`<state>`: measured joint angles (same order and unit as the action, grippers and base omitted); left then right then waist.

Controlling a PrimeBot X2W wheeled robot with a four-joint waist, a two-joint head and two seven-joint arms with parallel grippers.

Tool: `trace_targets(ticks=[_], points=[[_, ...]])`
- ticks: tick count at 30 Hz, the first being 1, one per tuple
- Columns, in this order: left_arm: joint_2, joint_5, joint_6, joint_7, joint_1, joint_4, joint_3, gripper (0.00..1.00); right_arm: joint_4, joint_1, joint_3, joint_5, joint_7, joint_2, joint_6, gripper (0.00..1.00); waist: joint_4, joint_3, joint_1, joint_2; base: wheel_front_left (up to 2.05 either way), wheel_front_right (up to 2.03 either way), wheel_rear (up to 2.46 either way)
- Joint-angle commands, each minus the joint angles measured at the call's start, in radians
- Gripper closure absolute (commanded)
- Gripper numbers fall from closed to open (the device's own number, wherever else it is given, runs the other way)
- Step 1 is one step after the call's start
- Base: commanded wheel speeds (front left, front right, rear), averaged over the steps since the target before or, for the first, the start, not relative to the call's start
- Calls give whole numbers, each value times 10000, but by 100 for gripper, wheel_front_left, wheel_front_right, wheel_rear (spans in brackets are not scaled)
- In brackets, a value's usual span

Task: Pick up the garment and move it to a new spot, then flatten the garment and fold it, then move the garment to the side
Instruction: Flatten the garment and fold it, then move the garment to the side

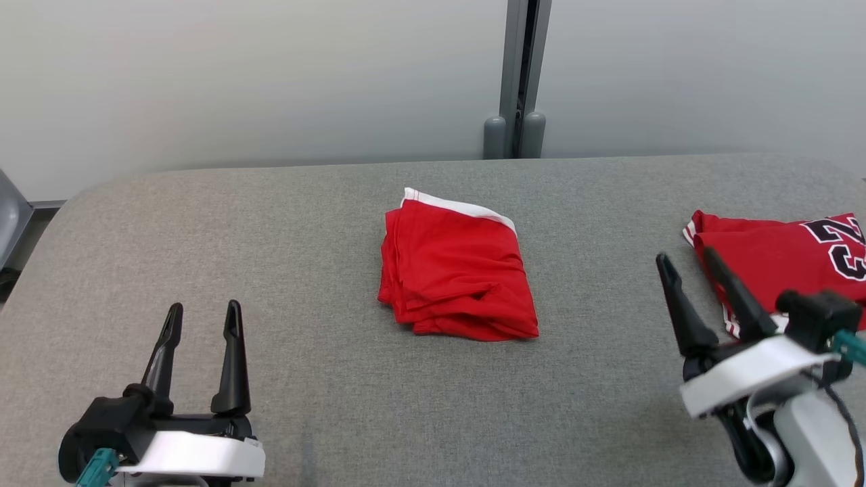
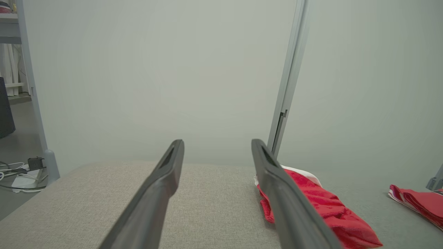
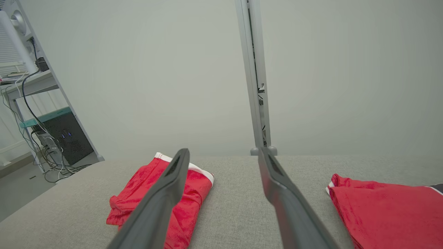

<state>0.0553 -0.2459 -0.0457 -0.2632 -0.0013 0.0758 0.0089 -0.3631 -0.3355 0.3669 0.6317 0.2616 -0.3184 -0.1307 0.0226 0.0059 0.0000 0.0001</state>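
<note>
A folded red garment with a white band along its far edge lies in the middle of the grey table; it also appears in the left wrist view and the right wrist view. A second red garment, a jersey with a black number, lies at the table's right edge. My left gripper stands open and empty at the lower left, well apart from both. My right gripper is open and empty, its fingertips just left of the jersey's near corner.
A grey post with two rounded feet stands behind the table's far edge, against a pale wall. Off the table's left end are a shelf unit, a dark box and loose cables on the floor.
</note>
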Motion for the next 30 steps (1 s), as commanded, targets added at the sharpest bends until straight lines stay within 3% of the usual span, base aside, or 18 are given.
trace_targets(ticks=[1,11,30], points=[[31,96,55,-13,138,41,-11,0,224,464,-265,-320,42,187,-1,0,-17,6,0,-1,0,0,0],[-3,260,-21,-15,19,517,-253,0,814,1883,-1728,-2207,43,1332,-1,0,-139,34,0,-1,0,0,0],[-26,367,74,-15,4,687,-574,0,1064,2093,-2371,-2919,-388,1778,-1,0,84,62,0,-1,0,0,0]])
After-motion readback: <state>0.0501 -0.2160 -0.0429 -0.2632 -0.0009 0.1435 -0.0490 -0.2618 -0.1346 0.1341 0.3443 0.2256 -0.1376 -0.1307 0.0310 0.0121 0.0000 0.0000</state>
